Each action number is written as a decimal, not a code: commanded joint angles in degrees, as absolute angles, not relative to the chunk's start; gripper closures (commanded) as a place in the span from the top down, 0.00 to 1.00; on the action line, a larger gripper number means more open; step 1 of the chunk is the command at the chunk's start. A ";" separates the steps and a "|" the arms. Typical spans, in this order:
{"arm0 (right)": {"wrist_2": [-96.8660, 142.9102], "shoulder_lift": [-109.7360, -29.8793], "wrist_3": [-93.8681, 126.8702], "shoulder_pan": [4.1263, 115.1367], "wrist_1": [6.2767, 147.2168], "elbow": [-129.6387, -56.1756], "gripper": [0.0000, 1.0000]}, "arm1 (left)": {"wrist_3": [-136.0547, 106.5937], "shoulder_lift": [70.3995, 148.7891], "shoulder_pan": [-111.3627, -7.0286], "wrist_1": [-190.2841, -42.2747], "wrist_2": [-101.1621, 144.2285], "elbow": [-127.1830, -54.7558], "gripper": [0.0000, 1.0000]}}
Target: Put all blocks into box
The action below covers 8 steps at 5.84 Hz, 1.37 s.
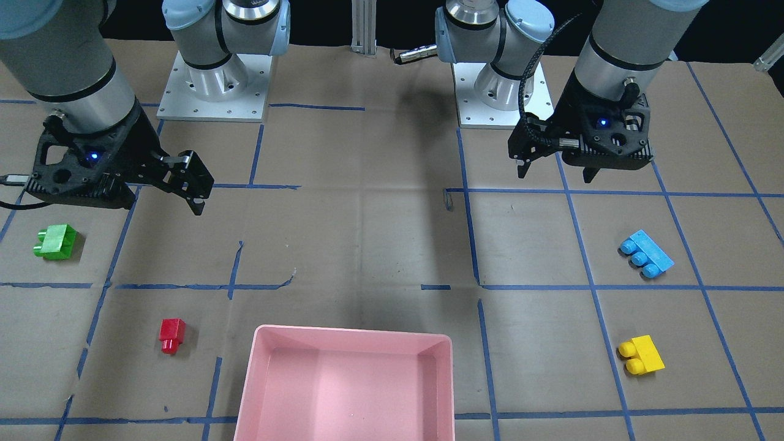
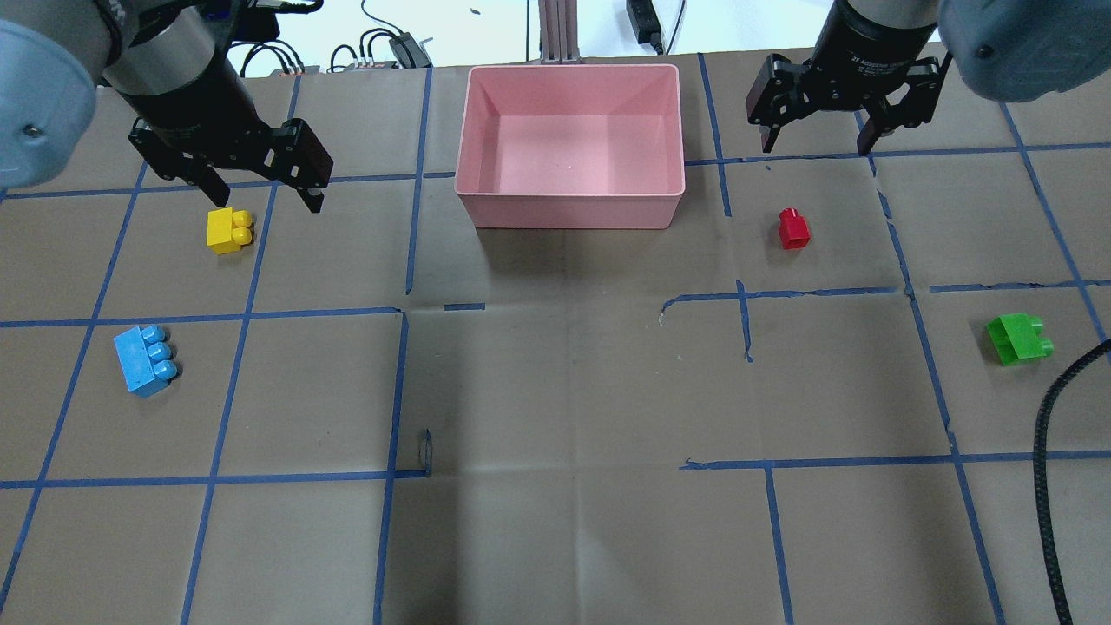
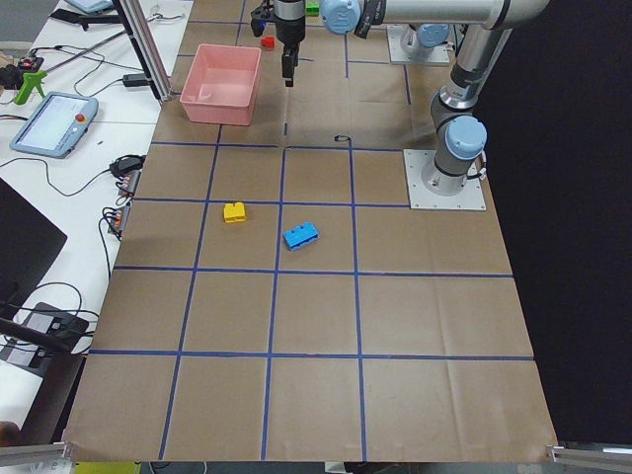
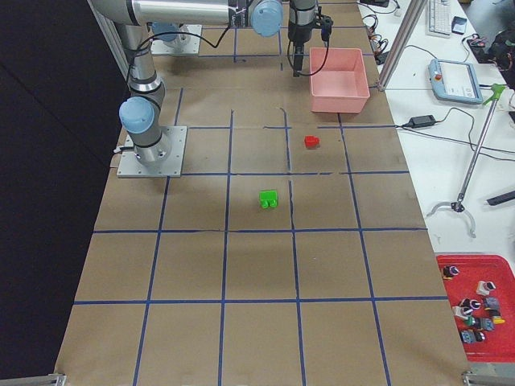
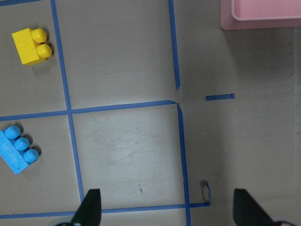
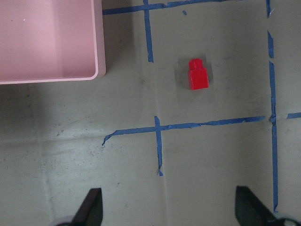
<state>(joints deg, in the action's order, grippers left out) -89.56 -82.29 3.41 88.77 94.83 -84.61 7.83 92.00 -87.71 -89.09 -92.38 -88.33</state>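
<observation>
Left pincer (image 2: 266, 198) and right pincer (image 2: 817, 146) gape empty; each should descend squarely, straddling flat sides of yellow block (image 2: 229, 230) and red block (image 2: 792, 228) respectively.

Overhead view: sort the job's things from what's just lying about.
Job: green block, red block, light-blue block, yellow block, pink box.
Lying about: black cable, blue tape lines, power adapter.
</observation>
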 commanded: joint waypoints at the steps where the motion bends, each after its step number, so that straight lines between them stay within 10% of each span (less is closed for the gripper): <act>1: -89.73 -81.83 1.58 88.51 94.66 -84.55 1.00 | 7.82 91.93 -87.71 -89.03 -92.46 -88.42 1.00; 8: -95.45 -83.23 -24.74 64.11 98.35 -85.96 1.00 | 20.16 93.24 -61.33 -88.16 -92.55 -91.73 1.00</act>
<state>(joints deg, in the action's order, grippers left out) -96.17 -82.85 -20.38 67.68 98.52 -85.94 15.17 92.55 -67.69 -88.83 -92.65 -90.01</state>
